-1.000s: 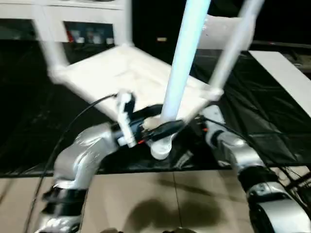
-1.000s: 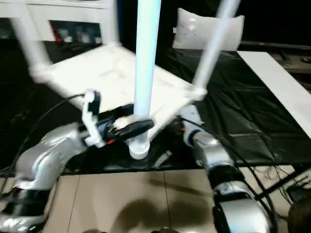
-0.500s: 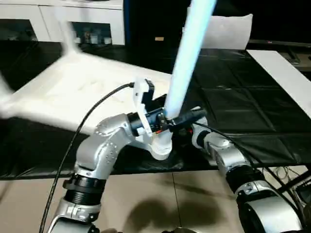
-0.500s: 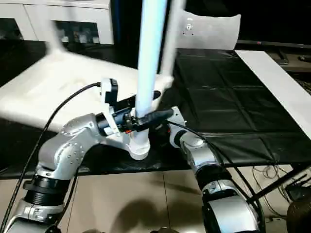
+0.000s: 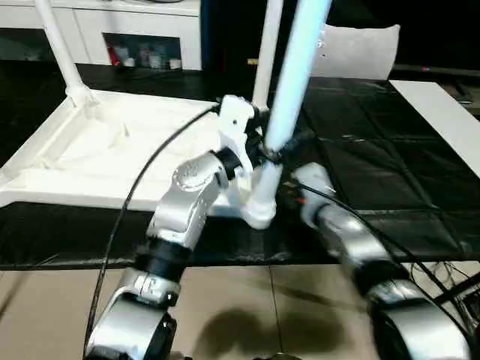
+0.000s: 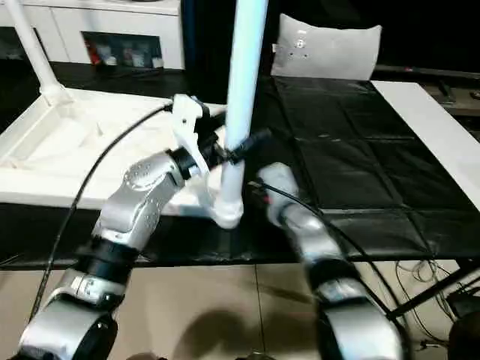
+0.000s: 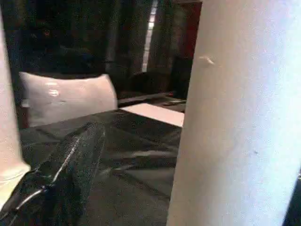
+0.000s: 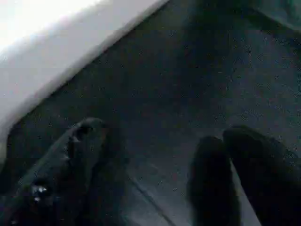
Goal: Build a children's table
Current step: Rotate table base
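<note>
The children's table lies upside down, its ribbed top [image 5: 112, 150] flat on the black cloth. Three white legs stand up from its corners: a near leg [image 5: 296, 67], a far left leg [image 5: 56, 37] and a far right leg [image 5: 268, 45]. My left gripper [image 5: 274, 150] is open and straddles the near leg well above its socket [image 5: 259, 214]. In the left wrist view one finger [image 7: 70, 160] stands apart from the leg [image 7: 235, 117]. My right gripper [image 8: 155, 134] is open over the black cloth, beside the table's white edge [image 8: 56, 56].
A white cabinet [image 5: 142, 30] with glass doors stands at the back. A white pillow [image 5: 360, 49] lies at the far middle and a white board [image 5: 442, 112] at the right. The black cloth [image 5: 360, 142] ends at the front edge, with tiled floor [image 5: 247, 307] and cables below.
The table top has turned round on the cloth, swinging to the left. My left gripper stayed at the near leg while its arm rose. The view has barely shifted.
</note>
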### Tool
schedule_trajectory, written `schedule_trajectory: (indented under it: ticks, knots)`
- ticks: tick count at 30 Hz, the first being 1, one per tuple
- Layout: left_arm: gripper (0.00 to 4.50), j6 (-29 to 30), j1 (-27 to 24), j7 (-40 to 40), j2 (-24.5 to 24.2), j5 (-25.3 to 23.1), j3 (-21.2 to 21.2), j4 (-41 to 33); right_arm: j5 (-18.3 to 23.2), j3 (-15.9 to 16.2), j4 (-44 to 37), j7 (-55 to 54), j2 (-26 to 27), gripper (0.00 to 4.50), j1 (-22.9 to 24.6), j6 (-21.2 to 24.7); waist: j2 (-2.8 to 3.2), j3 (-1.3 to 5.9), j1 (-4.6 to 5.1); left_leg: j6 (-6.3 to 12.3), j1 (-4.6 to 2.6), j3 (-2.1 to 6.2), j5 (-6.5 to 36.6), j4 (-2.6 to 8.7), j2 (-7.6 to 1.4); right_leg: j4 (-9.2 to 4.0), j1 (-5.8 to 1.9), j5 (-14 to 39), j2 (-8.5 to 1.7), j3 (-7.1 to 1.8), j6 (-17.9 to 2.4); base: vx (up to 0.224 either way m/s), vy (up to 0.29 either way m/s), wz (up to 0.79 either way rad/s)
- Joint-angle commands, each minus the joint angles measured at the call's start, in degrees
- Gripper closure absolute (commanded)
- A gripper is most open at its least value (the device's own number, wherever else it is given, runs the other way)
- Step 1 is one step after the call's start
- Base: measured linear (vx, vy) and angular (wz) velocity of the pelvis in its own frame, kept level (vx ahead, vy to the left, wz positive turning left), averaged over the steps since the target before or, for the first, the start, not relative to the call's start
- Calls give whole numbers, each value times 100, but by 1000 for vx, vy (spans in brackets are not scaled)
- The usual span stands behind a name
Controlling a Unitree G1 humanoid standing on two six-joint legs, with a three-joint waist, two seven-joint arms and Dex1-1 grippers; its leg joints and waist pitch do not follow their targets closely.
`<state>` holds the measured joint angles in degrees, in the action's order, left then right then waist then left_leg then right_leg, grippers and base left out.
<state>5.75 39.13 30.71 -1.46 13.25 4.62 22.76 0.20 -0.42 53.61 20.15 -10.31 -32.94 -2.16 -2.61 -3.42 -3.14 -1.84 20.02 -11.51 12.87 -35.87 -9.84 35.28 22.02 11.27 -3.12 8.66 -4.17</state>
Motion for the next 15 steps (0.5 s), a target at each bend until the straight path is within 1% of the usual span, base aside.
schedule_trajectory:
  ticks: [1, 2, 3, 4, 5, 6, 7, 8, 9, 10, 11, 12, 13, 14, 15]
  knots:
    - [4, -115, 19, -135, 9, -127, -108, 244, 50, -121, -167, 6, -101, 0, 83, 0, 7, 403, -44, 280, -4, 263, 408, 421, -494, -449, -349, 936, -783, -571, -737, 0, 0, 0]
    - [4, -119, 20, -135, 10, -128, -108, 248, 51, -122, -169, 6, -102, 0, 85, 0, 3, 385, -47, 316, 13, 248, 482, 410, -456, -506, -348, 1155, -780, -563, -675, 0, 0, 0]
    - [4, -239, -92, -222, 46, -252, -42, 334, 136, -210, -459, 19, -158, 0, 263, 33, 36, 385, -58, 321, 7, 249, 525, 406, -447, -546, -344, 1351, -775, -555, -601, 0, 0, 0]
    - [4, -258, -126, -249, 47, -286, -24, 342, 155, -230, -535, 23, -168, 0, 306, 43, 43, 382, -65, 329, -7, 267, 542, 425, -482, -545, -331, 1343, -763, -549, -563, 0, 0, 0]
    - [4, -349, -238, -335, 36, -386, 28, 327, 215, -287, -788, 38, -184, 0, 436, 88, 31, 390, -52, 331, -4, 270, 536, 427, -494, -521, -328, 1302, -757, -546, -577, 0, 0, 0]
    - [4, -358, -248, -343, 34, -396, 33, 325, 221, -292, -813, 39, -185, 0, 449, 93, 77, 391, -61, 332, -9, 275, 545, 427, -493, -523, -325, 1286, -764, -545, -603, 0, 0, 0]
    - [4, -337, -468, -378, -5, -458, 91, 105, 319, -367, -1265, 61, -178, 0, 652, 149, 69, 394, -56, 352, 3, 291, 510, 441, -525, -490, -342, 1062, -766, -556, -661, 0, 0, 0]
    - [4, -359, -721, -274, -69, -426, 151, -184, 462, -428, -1810, 95, -149, 0, 874, 311, 45, 391, -60, 389, -7, 280, 507, 439, -531, -487, -327, 989, -771, -569, -661, 0, 0, 0]
    - [4, -369, -821, -224, -95, -407, 172, -304, 518, -447, -2021, 110, -135, 0, 960, 377, 43, 398, -86, 417, 13, 296, 463, 446, -547, -465, -363, 897, -794, -575, -648, 0, 0, 0]
    - [4, -369, -821, -224, -95, -407, 172, -304, 518, -447, -2021, 110, -135, 0, 960, 377, 44, 410, -76, 437, 17, 285, 426, 440, -538, -452, -349, 852, -794, -575, -652, 0, 0, 0]
    - [4, -356, -1146, 31, -225, -242, 179, -756, 693, -398, -2744, 192, -109, 0, 1265, 615, 32, 405, -64, 464, -1, 260, 438, 434, -498, -494, -323, 984, -768, -560, -649, 0, 0, 0]
    - [4, -334, -1247, 92, -268, -180, 154, -909, 725, -373, -2949, 208, -102, 0, 1355, 680, 41, 421, -96, 506, 41, 279, 254, 431, -522, -431, -361, 725, -796, -582, -649, 0, 0, 0]
    - [4, -305, -1381, 172, -324, -98, 122, -1111, 768, -340, -3220, 230, -93, 0, 1474, 765, 54, 390, -93, 526, 20, 291, 319, 461, -557, -458, -328, 816, -791, -570, -637, 0, 0, 0]
    - [4, -263, -1563, 268, -399, 20, 64, -1382, 821, -300, -3577, 246, -79, 0, 1633, 888, 55, 378, -73, 502, 15, 271, 401, 459, -541, -482, -305, 942, -775, -564, -632, 0, 0, 0]
    - [4, -274, -1832, 289, -524, 64, -30, -1705, 868, -268, -3963, 212, -48, 0, 1828, 1053, 66, 367, -84, 435, -5, 272, 523, 469, -532, -507, -310, 1156, -775, -567, -606, 0, 0, 0]
